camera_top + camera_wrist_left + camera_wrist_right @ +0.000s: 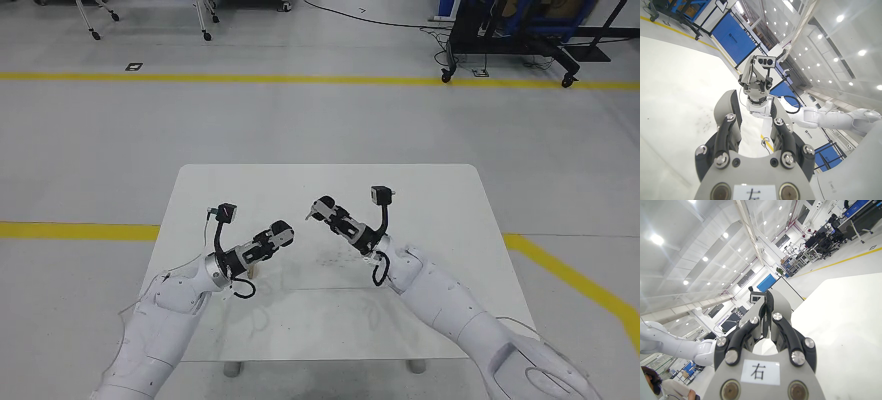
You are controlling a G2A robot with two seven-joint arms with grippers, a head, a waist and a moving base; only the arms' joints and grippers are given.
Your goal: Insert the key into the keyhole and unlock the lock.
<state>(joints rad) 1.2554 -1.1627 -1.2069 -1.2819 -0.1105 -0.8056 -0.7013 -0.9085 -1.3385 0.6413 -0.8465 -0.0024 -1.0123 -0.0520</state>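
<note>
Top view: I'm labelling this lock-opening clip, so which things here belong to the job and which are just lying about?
Job: left gripper, open; right gripper, shut; white rectangular table under both.
Just about: black wheeled metal rack on the floor; yellow painted floor lines.

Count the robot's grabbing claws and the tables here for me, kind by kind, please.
Grippers: 2, the left gripper and the right gripper
Tables: 1, the white table
Total: 3
</note>
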